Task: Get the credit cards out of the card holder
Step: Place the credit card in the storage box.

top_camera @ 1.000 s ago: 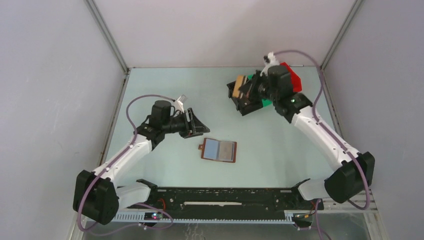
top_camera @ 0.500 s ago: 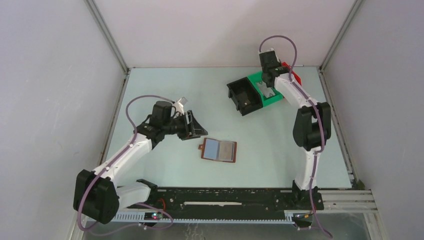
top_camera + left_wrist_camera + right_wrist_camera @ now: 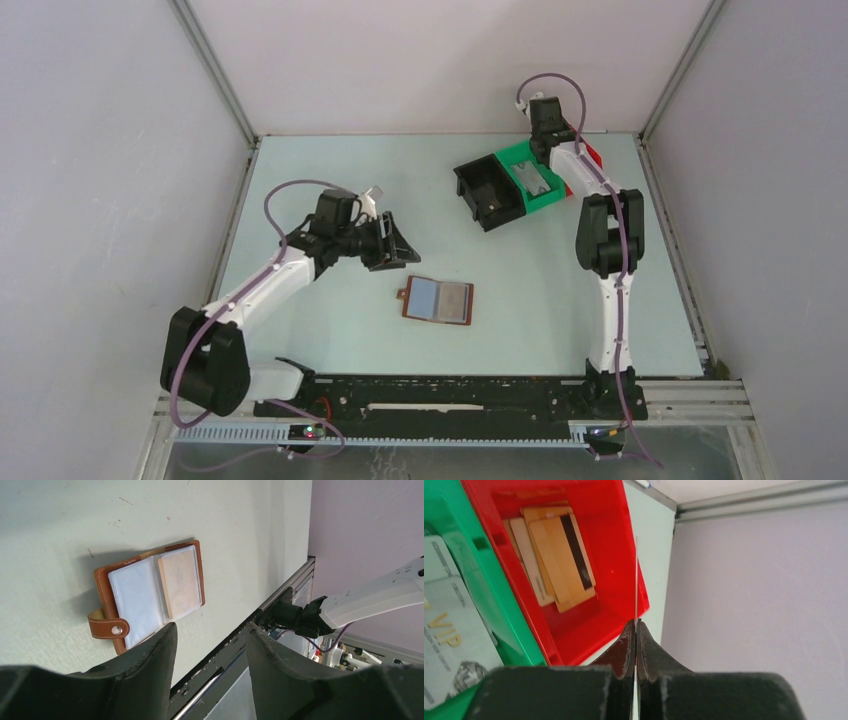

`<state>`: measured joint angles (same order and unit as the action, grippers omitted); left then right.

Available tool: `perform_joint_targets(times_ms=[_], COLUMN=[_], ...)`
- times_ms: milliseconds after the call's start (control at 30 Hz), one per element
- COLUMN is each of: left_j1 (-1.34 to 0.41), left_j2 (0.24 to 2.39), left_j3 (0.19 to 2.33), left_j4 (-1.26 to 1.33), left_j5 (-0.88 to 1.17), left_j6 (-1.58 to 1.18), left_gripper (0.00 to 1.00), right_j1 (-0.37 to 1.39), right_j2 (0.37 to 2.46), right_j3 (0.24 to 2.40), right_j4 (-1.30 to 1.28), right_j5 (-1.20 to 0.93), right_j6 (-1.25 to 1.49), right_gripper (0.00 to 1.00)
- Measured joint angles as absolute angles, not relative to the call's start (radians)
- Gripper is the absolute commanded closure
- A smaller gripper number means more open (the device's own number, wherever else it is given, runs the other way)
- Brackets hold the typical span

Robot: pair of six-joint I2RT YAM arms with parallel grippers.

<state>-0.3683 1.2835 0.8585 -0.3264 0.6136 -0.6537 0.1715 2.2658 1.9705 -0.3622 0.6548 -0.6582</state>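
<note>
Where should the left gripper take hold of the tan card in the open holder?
Probably its long edge nearest the spine: the tan card lies flat in the open card holder, so the open left gripper should come straight down, one finger sliding under that edge.

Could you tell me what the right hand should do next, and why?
Probably open the right hand: it pinches a thin card edge-on over the red bin, where tan cards already lie, so releasing should drop it in.
</note>
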Motion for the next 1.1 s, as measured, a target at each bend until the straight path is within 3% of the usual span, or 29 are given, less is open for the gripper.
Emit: perform_joint_targets(times_ms=[200,400,667,1100], left_j1=[-0.368,-0.368,-0.368,-0.366], left_j2=[1.343,1.364,1.378,1.388], left_j3=[0.877,0.878,0.879,0.894], left_j4=[-0.328,-0.332,-0.332,-0.340], left_j5=[0.613,0.613,0.613,0.613], left_j6=[-0.646,-0.645,-0.645,-0.641], left_gripper=[0.43,0.44,0.45,0.46], right_j1=[0.166,0.147,0.133,0.132], right_j2=[2.376,2.457,2.469,2.469], right_j3=[2.080,2.148,2.148,2.148], right_j4=[-0.363,-0.380,-0.382,-0.397], right_j5=[0.624,0.592,0.593,0.566], right_j6=[-0.676,-0.673,-0.673,-0.637], right_gripper=[1.00,0.91,0.81,0.77])
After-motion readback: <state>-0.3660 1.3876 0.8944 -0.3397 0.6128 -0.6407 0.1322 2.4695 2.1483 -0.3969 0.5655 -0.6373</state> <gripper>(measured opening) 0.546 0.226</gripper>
